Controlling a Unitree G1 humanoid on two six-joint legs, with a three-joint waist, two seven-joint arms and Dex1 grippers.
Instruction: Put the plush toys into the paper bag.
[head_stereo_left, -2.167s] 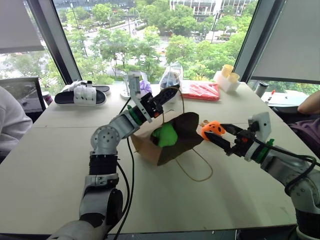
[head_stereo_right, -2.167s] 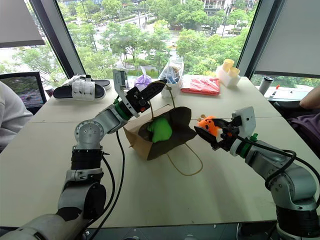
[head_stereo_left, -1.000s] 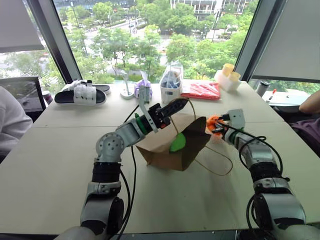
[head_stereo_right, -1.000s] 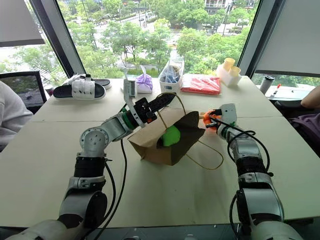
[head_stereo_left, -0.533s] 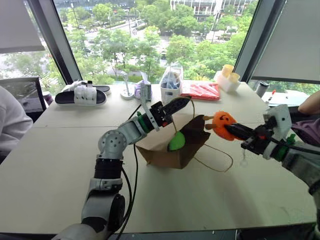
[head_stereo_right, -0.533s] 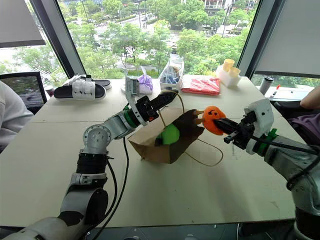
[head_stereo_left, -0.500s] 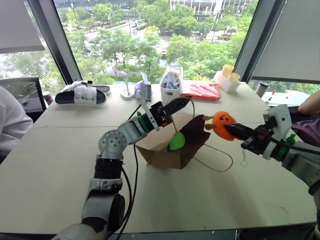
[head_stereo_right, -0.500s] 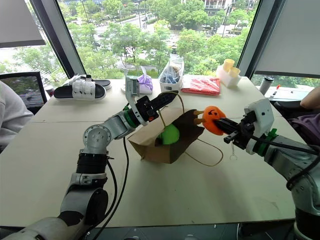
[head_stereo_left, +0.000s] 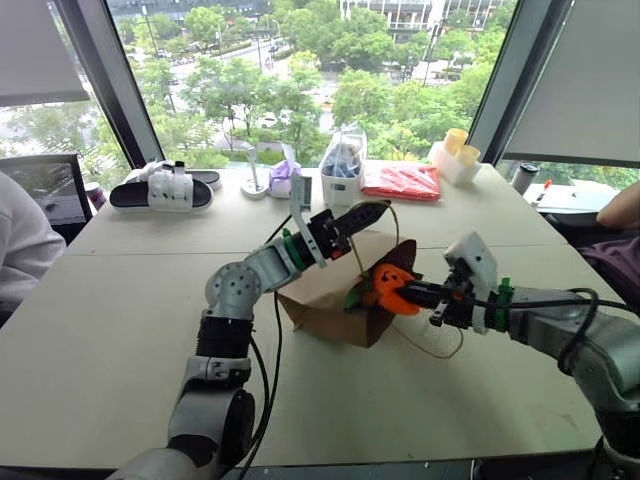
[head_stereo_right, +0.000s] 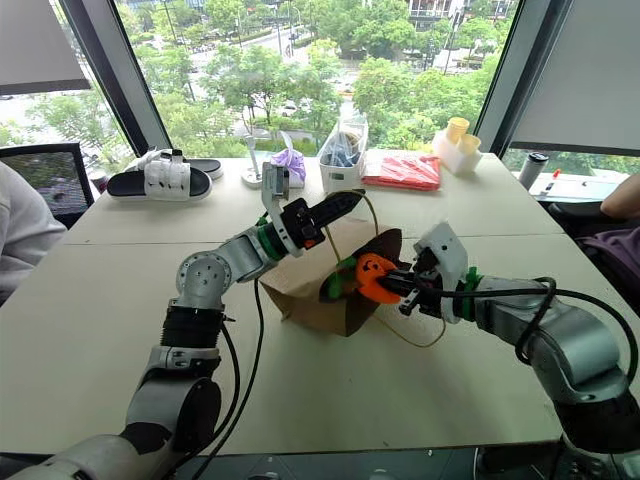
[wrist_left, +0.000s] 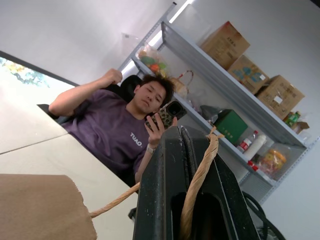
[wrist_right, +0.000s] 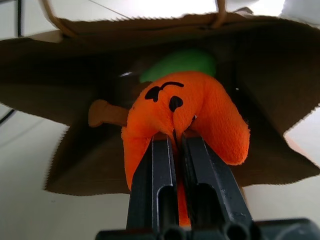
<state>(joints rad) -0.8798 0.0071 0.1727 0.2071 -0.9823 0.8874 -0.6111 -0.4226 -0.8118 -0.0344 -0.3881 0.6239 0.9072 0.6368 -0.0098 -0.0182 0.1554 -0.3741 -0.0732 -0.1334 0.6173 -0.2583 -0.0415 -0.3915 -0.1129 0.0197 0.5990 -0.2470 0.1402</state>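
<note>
The left gripper (head_stereo_left: 372, 210) pinched the paper bag's (head_stereo_left: 325, 295) twine handle (wrist_left: 200, 172); the right gripper (wrist_right: 174, 142) clamped the orange plush toy (wrist_right: 187, 112) at the bag's mouth, the green plush toy (wrist_right: 182, 63) inside.

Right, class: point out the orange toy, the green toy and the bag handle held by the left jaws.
orange toy (wrist_right: 187, 107): right wrist view, on its face.
green toy (wrist_right: 180, 62): right wrist view, on its visible top inside the bag.
bag handle (wrist_left: 200, 172): left wrist view, on the twine between the jaws.

Beige table (head_stereo_left: 100, 330), tall windows (head_stereo_left: 300, 70) onto green trees, daylight
</note>
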